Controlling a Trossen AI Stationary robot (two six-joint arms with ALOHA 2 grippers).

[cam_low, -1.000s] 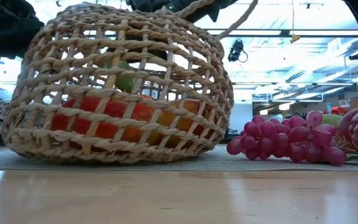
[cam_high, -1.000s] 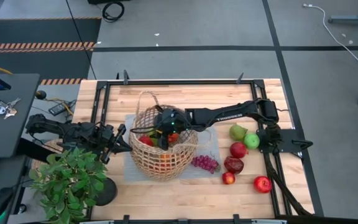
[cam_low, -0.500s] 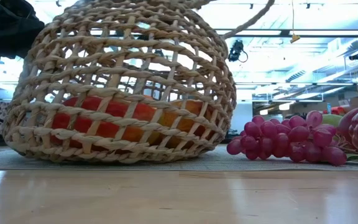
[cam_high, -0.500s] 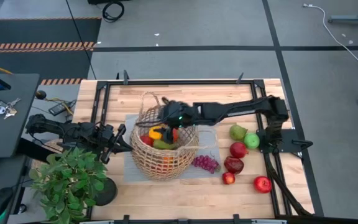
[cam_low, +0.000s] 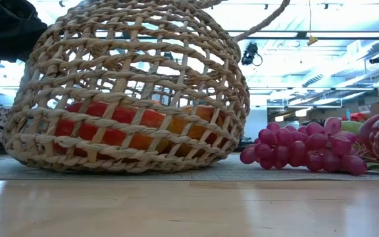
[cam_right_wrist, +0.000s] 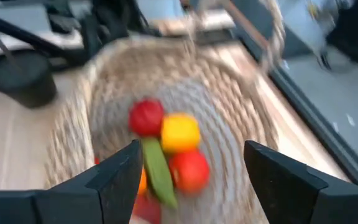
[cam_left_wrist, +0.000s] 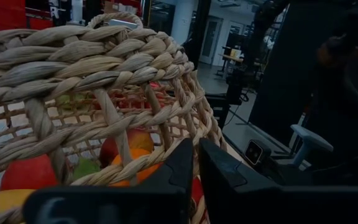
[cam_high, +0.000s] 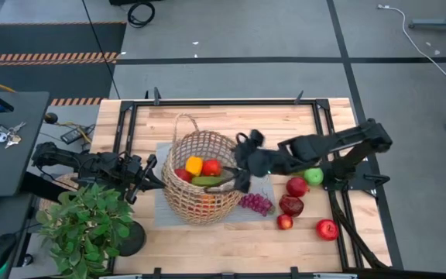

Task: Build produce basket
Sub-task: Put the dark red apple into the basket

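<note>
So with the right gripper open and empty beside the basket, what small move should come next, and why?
Probably swing the right gripper toward the green apple and lower over it. Its fingers stand open with nothing between them, several fruits already sit in the basket, and that apple lies nearest its arm among those left on the table.

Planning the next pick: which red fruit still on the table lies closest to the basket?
The dark red fruit just past the grapes, though the red fruits on either side of it are about as close; the other red apple lies farther from the basket, toward the table's right edge.

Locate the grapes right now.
High view: the grapes lie on the grey mat just right of the basket, with the dark red fruit on their other side.
</note>
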